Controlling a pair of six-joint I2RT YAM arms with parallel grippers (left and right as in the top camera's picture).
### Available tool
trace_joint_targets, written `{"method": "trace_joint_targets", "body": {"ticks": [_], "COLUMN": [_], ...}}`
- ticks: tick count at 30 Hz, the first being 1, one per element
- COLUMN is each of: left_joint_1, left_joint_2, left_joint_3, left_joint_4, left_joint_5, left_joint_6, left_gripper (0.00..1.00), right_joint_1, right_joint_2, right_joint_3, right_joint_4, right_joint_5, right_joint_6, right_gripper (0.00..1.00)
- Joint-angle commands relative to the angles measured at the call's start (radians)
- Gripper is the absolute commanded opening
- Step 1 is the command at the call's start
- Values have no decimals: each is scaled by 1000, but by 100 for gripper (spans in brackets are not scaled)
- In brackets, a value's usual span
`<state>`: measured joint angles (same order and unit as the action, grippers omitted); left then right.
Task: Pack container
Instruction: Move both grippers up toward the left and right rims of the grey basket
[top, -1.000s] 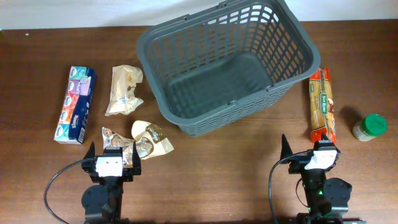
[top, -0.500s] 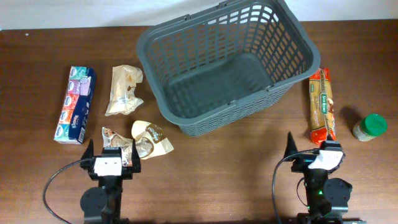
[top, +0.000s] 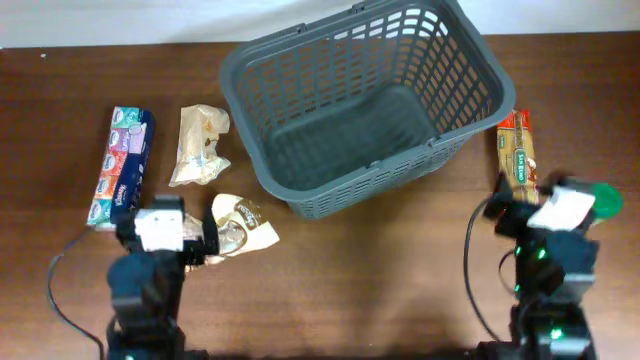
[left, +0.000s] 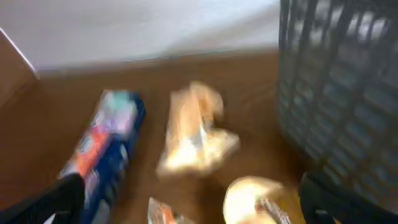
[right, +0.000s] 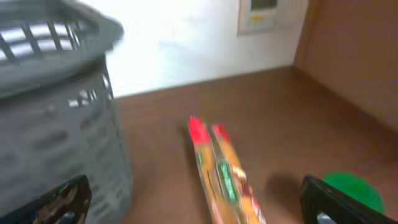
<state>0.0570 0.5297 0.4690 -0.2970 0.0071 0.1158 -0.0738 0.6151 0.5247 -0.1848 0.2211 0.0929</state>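
The container, a dark grey slotted basket (top: 350, 192), stands empty at the back middle. It fills the right of the left wrist view (left: 342, 93) and the left of the right wrist view (right: 56, 124). My left gripper (top: 166, 226) is open and empty over the snack packets (top: 243, 222), which show blurred between its fingers (left: 199, 208). My right gripper (top: 545, 196) is open and empty. It hovers over the near end of an orange pasta pack (top: 518, 155), which lies between its fingers (right: 199, 208) in the right wrist view (right: 227, 177).
A blue tissue pack (top: 121, 167) (left: 102, 146) and a clear bread bag (top: 198, 145) (left: 193, 127) lie left of the basket. A green-lidded jar (top: 603, 198) (right: 351, 190) stands right of the pasta pack, partly hidden by my right arm.
Both arms have risen and moved away from the front edge. The left rose over the snack packets. The right went right, over the pasta pack's near end beside the jar.
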Motion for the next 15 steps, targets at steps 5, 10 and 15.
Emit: {"method": "trace_joint_targets", "body": {"ticks": [5,10,15], "left_joint_1": [-4,-4,-4], "left_joint_2": [366,419,382], "left_joint_3": [328,418,428], "left_joint_4": [-82,-78,-57], "left_joint_5": [228,263,262], "left_joint_6": [-59,-60,-59], "left_gripper": [99,99,99], "right_joint_1": [-7,-7,-6], "right_joint_2": [359,475,467], "right_joint_3": [591,894,958], "right_joint_4": [-313,-514,-521], "right_joint_5": [-60,-52,-56], "right_joint_6": [-14,-89,-89], "right_gripper": [99,99,99]}}
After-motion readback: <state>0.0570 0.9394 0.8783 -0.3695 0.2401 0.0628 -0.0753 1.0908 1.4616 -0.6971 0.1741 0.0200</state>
